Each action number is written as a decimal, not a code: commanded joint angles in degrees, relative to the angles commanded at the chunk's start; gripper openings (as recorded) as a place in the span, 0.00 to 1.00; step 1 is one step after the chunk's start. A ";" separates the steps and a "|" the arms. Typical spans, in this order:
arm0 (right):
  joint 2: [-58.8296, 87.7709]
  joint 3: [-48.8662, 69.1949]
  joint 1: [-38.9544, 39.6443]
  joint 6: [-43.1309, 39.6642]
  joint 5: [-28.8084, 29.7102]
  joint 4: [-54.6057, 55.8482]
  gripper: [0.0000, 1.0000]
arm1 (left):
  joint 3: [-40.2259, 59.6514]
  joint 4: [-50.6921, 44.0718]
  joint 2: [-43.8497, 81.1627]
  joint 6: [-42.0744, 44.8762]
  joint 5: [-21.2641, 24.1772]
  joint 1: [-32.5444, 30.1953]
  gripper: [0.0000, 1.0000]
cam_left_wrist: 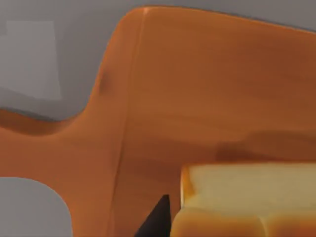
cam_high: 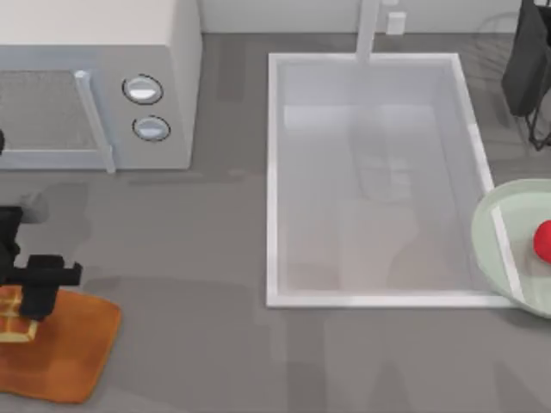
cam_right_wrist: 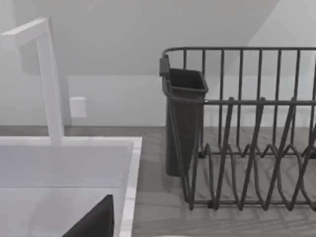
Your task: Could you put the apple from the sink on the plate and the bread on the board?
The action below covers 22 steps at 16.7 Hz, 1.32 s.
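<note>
Top view, at eight o'clock: left gripper (cam_high: 24,320) hangs over the bread (cam_high: 15,317) lying on the board (cam_high: 73,348); I cannot tell its finger spread. Sink (cam_high: 274,172) sits central. At three o'clock, the apple (cam_high: 543,241) rests on the plate (cam_high: 495,232).

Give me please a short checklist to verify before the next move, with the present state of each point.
1. Apple on the plate: ok.
2. Bread over the board: ok.
3. Bread resting flat on the board: cannot tell.
4. Left gripper let go of the bread: cannot tell.
5. Sink free of task items: ok.
6. Right arm parked away from the plate, by the rack: ok.
</note>
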 joint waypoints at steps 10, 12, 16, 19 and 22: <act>0.00 0.00 0.00 0.00 0.00 0.00 1.00 | -1.09 1.78 0.79 0.00 -0.02 0.09 0.30; 0.00 0.00 0.00 0.00 0.00 0.00 1.00 | -1.09 1.78 0.79 0.00 -0.02 0.09 0.45; 0.00 0.00 0.00 0.00 0.00 0.00 1.00 | -1.09 1.78 0.79 0.00 -0.02 0.09 0.75; 0.00 0.00 0.00 0.00 0.00 0.00 1.00 | -1.09 1.78 0.79 0.00 -0.02 0.09 0.98; 0.00 0.00 0.00 0.00 0.00 0.00 1.00 | -1.09 1.78 0.79 0.00 -0.02 0.09 1.00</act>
